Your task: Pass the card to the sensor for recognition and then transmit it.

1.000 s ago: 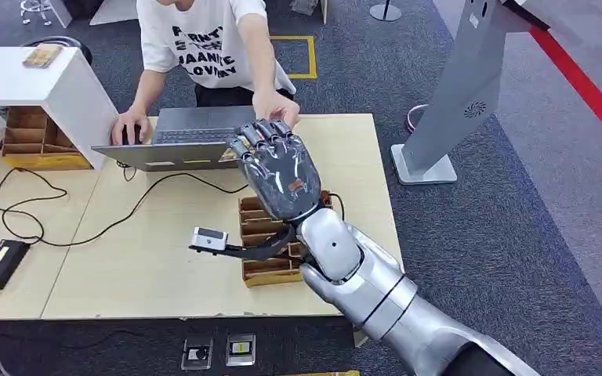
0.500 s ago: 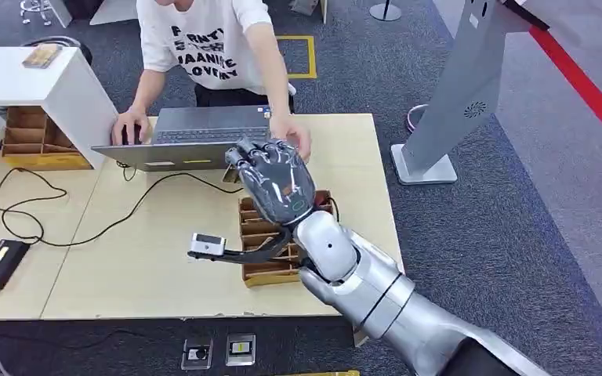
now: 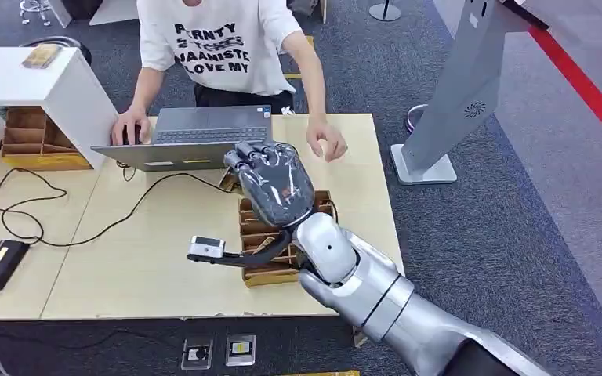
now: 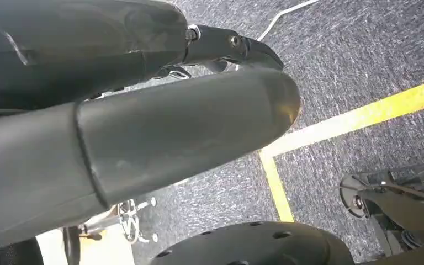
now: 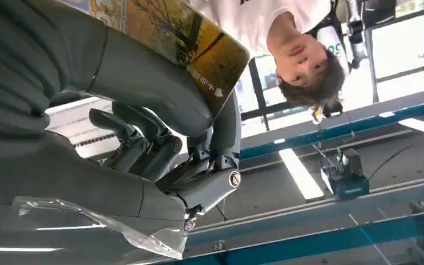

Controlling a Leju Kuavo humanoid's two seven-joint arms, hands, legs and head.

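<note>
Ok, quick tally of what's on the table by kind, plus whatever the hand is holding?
laptop: 1
cardboard trays: 2
black box on a cable: 1
card, held by the right hand: 1
Total: 5
</note>
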